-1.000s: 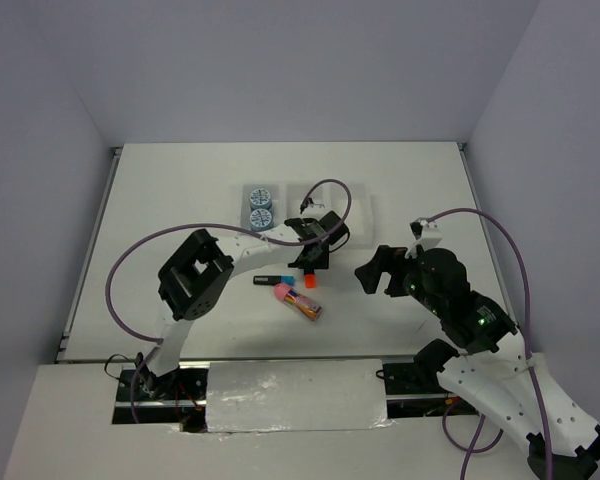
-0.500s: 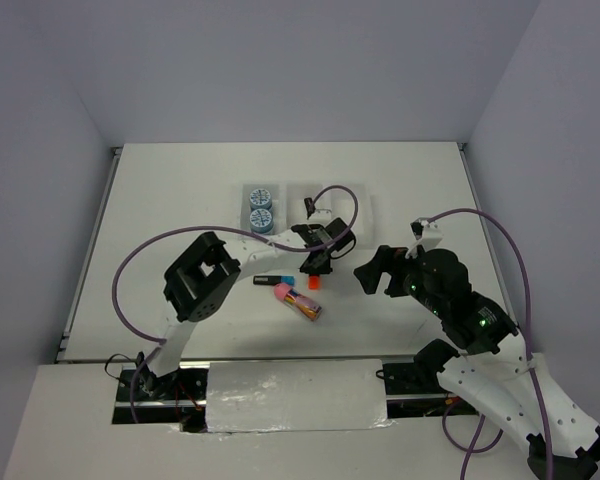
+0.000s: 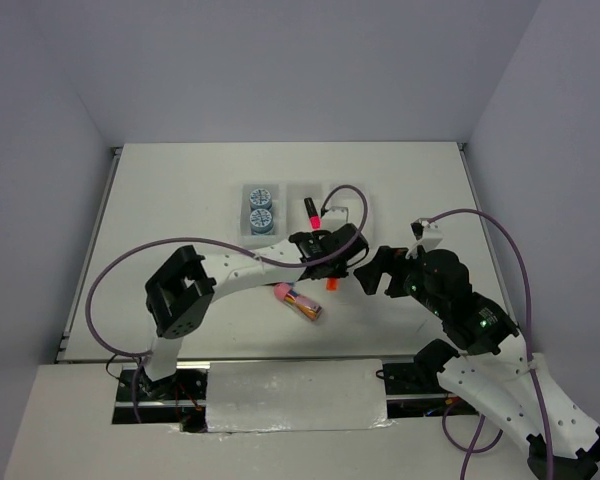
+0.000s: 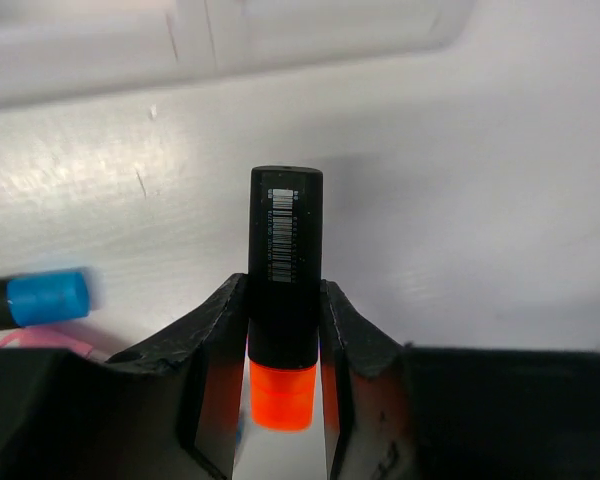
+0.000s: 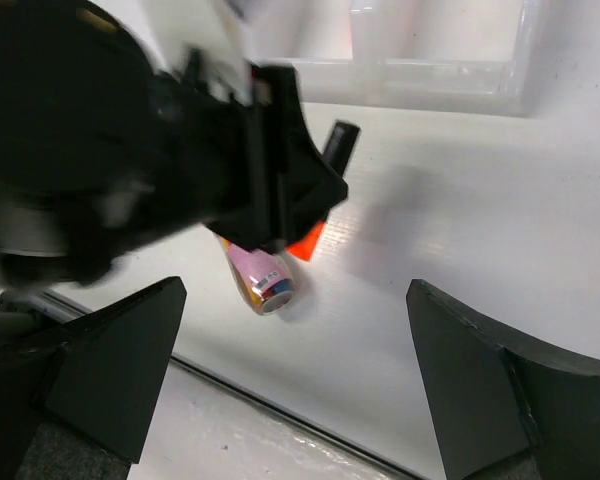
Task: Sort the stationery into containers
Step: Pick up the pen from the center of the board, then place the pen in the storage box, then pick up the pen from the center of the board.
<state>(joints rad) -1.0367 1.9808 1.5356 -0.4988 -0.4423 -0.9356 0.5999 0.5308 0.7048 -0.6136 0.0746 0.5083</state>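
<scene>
My left gripper (image 3: 332,266) is shut on the black orange-capped marker (image 4: 285,250), just in front of the white three-compartment tray (image 3: 363,213). The marker's orange cap (image 3: 331,285) pokes out below the jaws. Two blue-white discs (image 3: 260,208) lie in the tray's left compartment, and the pink-capped marker (image 3: 309,210) lies in the middle one. The pink-tipped bundle (image 3: 302,302) lies on the table near the gripper. The blue cap (image 4: 48,298) of the third marker shows only in the left wrist view. My right gripper (image 3: 375,272) is open and empty, right of the left one.
The tray's right compartment (image 3: 352,203) holds nothing. In the right wrist view the left gripper (image 5: 230,170) fills the upper left, with the bundle (image 5: 262,281) below it and the tray wall (image 5: 430,70) at the top.
My left gripper has moved right and slightly nearer with the orange-capped marker in it. The pink-capped marker in the tray has come into view. The right arm has not moved.
</scene>
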